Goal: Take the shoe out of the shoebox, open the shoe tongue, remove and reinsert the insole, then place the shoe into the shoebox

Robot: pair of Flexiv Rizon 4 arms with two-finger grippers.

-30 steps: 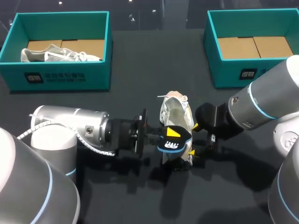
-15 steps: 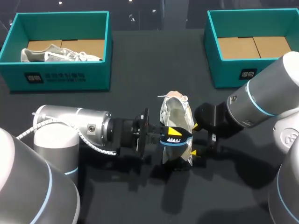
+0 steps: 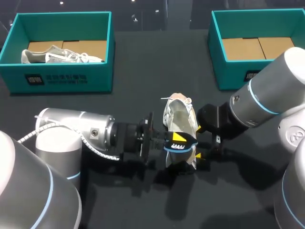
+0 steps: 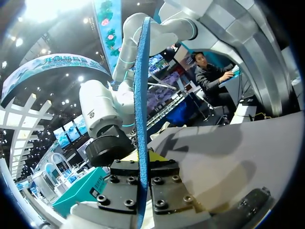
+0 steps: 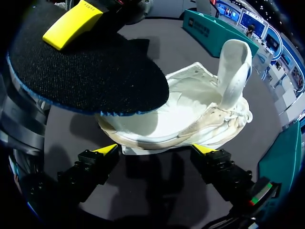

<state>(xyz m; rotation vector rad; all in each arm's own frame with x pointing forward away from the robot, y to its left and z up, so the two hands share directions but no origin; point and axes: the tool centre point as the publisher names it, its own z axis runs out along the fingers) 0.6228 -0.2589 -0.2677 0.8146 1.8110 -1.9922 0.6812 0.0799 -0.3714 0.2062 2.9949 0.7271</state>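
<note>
**Insole held over the shoe, right gripper open beside it**

Head view: the shoe (image 3: pixel 180 119) lies on the dark table (image 3: pixel 143 71), near the middle, outside both boxes, with its opening up. The left gripper (image 3: pixel 176 140) comes in from the left and is clamped on the insole (image 3: pixel 179 147), a dark piece with a blue edge held over the heel end of the shoe. The right gripper (image 3: pixel 198 141) sits just beside the shoe on the right, its fingers spread wide along the shoe's side. The left box (image 3: pixel 62 78) at the far left holds the other shoe (image 3: pixel 59 55). The right box (image 3: pixel 228 71) at the far right shows only its cardboard floor.

Left wrist view: the insole (image 4: pixel 141 95) is seen edge-on, a thin blue strip standing straight up from the left gripper (image 4: pixel 143 164), whose two fingers press it from both sides.

Right wrist view: the right gripper (image 5: pixel 155 150) stands wide, holding nothing, with the shoe (image 5: pixel 190 114) sitting upright just ahead of the yellow tips (whether they touch the sole I cannot tell). The tongue (image 5: pixel 233 67) is pulled up and stands out of the opening. The insole (image 5: pixel 86 71) hangs over the shoe's heel end, with a yellow finger (image 5: pixel 71 24) of the left gripper on top of it.
</note>
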